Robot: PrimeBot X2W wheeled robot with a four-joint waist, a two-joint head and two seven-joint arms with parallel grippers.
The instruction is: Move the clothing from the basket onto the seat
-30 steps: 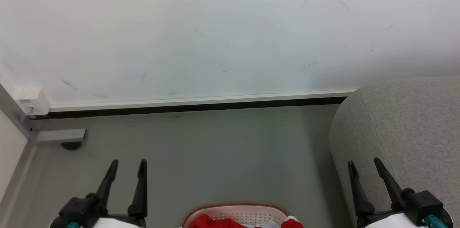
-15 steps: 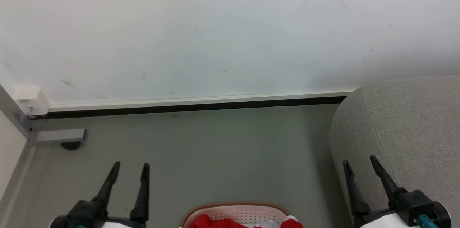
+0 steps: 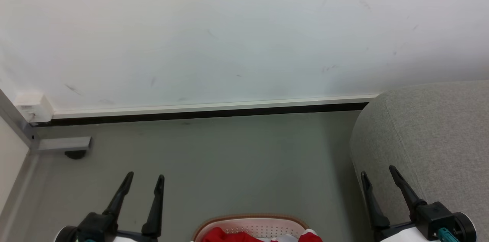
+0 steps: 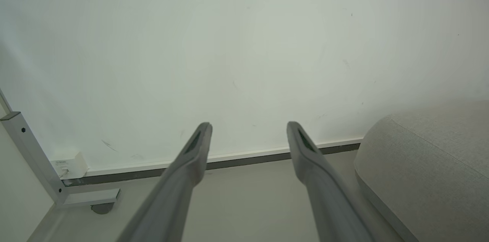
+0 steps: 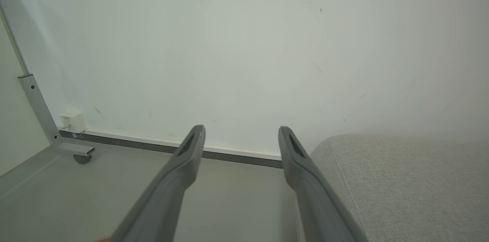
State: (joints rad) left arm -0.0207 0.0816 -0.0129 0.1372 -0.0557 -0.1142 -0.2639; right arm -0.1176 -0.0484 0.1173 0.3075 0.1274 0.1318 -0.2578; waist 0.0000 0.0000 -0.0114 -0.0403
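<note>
The white basket (image 3: 252, 225) with its tan rim sits on the floor at the bottom middle of the head view, and red clothing (image 3: 225, 236) lies inside it. The light grey seat (image 3: 431, 139) fills the right side; it also shows as the seat (image 4: 428, 165) and the seat (image 5: 401, 181) in the wrist views. My left gripper (image 3: 146, 176) hangs open left of the basket, nothing between its fingers (image 4: 198, 150). My right gripper (image 3: 377, 171) stands open beside the seat's front corner, and its fingers (image 5: 294, 154) point at the wall.
A white wall (image 3: 229, 36) with a dark skirting strip (image 3: 198, 114) closes off the far side. A metal frame foot with a caster (image 3: 74, 153) and a small white box (image 3: 33, 107) sit at the left corner. Grey floor (image 3: 237, 162) lies between basket and wall.
Both grippers have drifted slightly inward toward the basket, the left one also a little lower in the head view. Both stay open. Basket, clothing and seat have not moved.
</note>
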